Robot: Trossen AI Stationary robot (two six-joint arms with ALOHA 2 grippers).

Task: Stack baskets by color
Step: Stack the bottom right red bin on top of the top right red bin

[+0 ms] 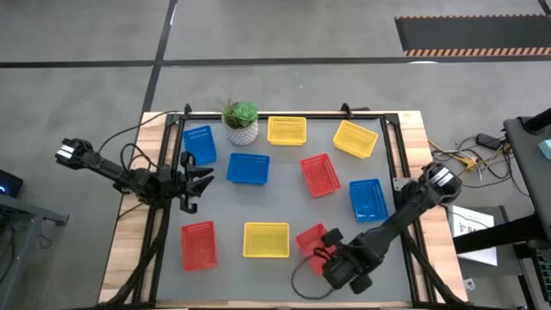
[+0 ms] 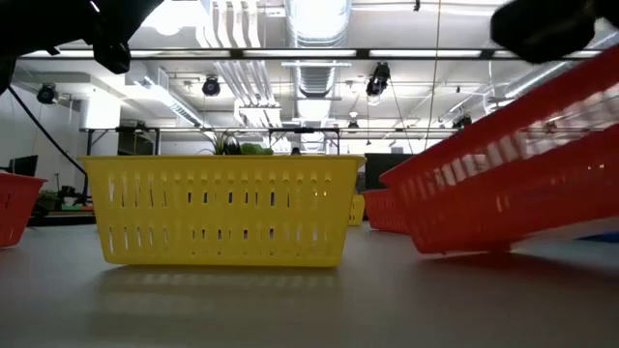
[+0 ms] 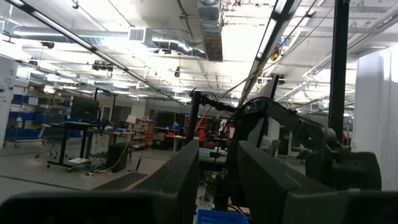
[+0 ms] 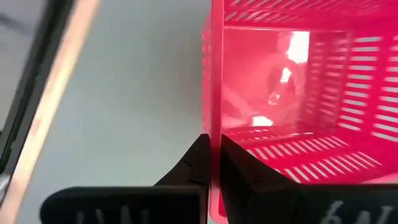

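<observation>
No stack exists yet: nine baskets lie scattered around the potted plant [image 1: 241, 121], the right gripper [image 1: 330, 251] clamped on a tilted red basket [image 1: 311, 238] far from it, the left gripper [image 1: 200, 178] open.

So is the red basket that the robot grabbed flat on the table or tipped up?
Tipped. The red mesh plastic basket slants, one end off the table, the right gripper clamping its wall.

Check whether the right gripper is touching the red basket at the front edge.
Touching. In the right wrist view the right gripper pinches the red basket wall between both fingers.
</observation>
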